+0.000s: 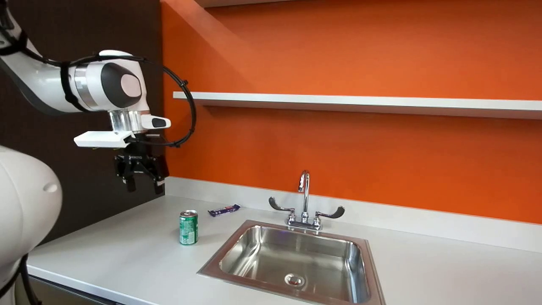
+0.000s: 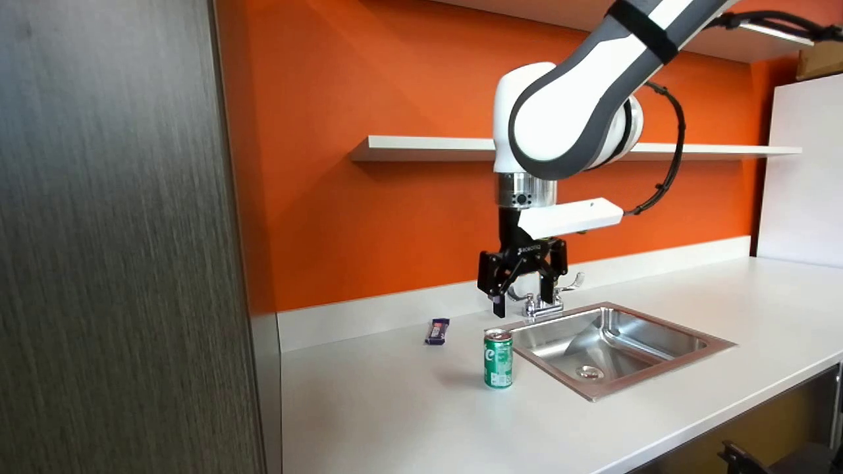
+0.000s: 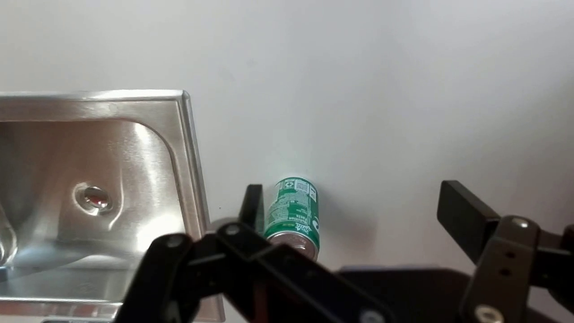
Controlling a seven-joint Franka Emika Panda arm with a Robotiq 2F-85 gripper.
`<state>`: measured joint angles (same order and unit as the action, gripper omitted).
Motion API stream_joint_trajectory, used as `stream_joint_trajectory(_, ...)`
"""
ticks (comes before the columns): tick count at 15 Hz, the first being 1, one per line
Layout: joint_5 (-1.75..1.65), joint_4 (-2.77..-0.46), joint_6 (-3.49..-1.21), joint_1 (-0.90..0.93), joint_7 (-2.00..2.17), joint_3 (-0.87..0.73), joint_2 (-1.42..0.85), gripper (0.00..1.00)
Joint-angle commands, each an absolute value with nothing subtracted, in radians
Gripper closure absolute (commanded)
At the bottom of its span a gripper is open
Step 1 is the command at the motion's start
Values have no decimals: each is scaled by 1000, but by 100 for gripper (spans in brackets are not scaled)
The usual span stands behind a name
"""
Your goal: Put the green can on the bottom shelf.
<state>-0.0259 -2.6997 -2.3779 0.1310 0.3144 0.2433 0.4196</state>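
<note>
The green can (image 1: 189, 228) stands upright on the white counter, left of the sink. It also stands there in an exterior view (image 2: 498, 361). In the wrist view the can (image 3: 293, 208) lies near the left finger, its top partly hidden by that finger's linkage. My gripper (image 1: 145, 187) points down, well above the counter, open and empty. It also shows in an exterior view (image 2: 523, 303) and in the wrist view (image 3: 352, 204), with its fingers wide apart. The lower white shelf (image 1: 355, 100) (image 2: 428, 145) runs along the orange wall; it also shows behind the arm.
A steel sink (image 1: 230, 245) is set in the counter beside the can, with a faucet (image 1: 305, 199) behind it. A purple wrapped bar (image 1: 224, 210) lies near the back wall. A dark panel (image 2: 118, 237) closes one side. An upper shelf (image 2: 724, 49) hangs above.
</note>
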Motion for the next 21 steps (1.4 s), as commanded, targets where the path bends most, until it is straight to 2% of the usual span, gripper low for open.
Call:
stream_joint_trajectory(1, -50, -2711, -2466, 109, 317, 237, 362, 0)
stream_joint_trajectory(21, -132, -2705, -2645, 89, 389, 216, 103, 0)
